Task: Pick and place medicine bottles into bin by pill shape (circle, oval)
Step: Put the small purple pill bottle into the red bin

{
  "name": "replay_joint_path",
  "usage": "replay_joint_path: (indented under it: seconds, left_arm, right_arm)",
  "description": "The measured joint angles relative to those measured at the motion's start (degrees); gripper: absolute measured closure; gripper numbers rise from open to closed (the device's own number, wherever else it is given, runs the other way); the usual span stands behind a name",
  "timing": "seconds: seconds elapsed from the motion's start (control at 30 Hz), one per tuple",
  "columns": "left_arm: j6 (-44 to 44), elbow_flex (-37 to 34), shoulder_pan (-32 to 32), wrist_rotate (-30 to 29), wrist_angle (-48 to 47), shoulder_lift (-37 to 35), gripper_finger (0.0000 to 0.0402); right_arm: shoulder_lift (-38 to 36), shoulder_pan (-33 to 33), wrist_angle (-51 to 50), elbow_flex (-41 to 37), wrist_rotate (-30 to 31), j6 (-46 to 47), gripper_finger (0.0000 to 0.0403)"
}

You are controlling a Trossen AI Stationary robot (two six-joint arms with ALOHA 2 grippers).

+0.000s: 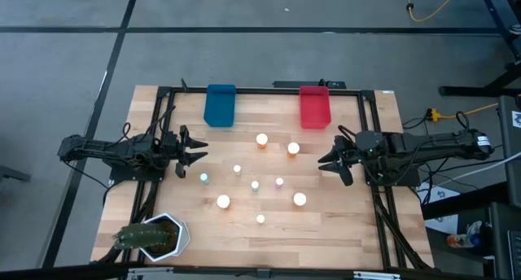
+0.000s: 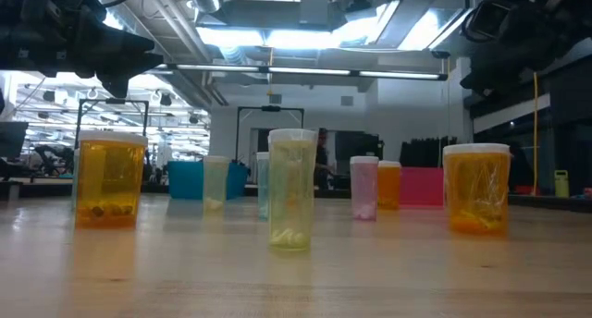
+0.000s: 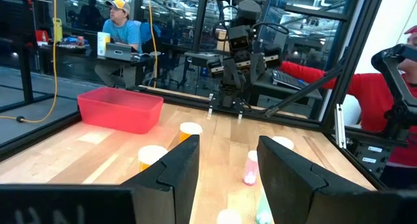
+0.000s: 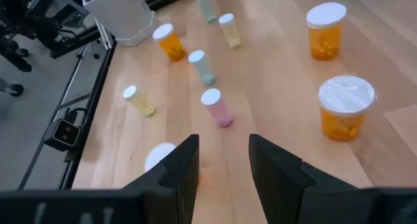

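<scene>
The left arm reaches in from the left edge of the table [image 1: 342, 223], lying low and nearly level, its left gripper [image 1: 198, 150] pointing toward the middle. Its fingers [image 3: 176, 172] stand apart with nothing between them. The right arm mirrors it from the right edge, its right gripper [image 1: 327, 162] facing inward and angled slightly down. Its fingers [image 4: 273, 168] likewise stand apart, holding nothing.

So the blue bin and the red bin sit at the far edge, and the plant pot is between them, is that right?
Not quite. The blue bin and red bin do sit at the far edge, but the plant pot is at the near left corner, as the high view shows.
</scene>
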Motion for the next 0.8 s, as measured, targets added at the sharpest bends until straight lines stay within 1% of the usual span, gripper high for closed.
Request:
replay_joint_path:
  seconds: [0.1, 0.27, 0.8]
  left_arm:
    - [0.0, 0.0, 0.0, 0.0, 0.0, 0.0, 0.0255]
    - [0.0, 0.0, 0.0, 0.0, 0.0, 0.0, 0.0255]
    - [0.0, 0.0, 0.0, 0.0, 0.0, 0.0, 0.0255]
  right_arm:
    - [0.1, 0.0, 0.0, 0.0, 0.4, -1.7, 0.0267]
    - [0.9, 0.0, -0.9, 0.0, 4.0, -3.3, 0.0267]
    - [1.5, 0.0, -1.2, 0.0, 4.1, -3.4, 0.0267]
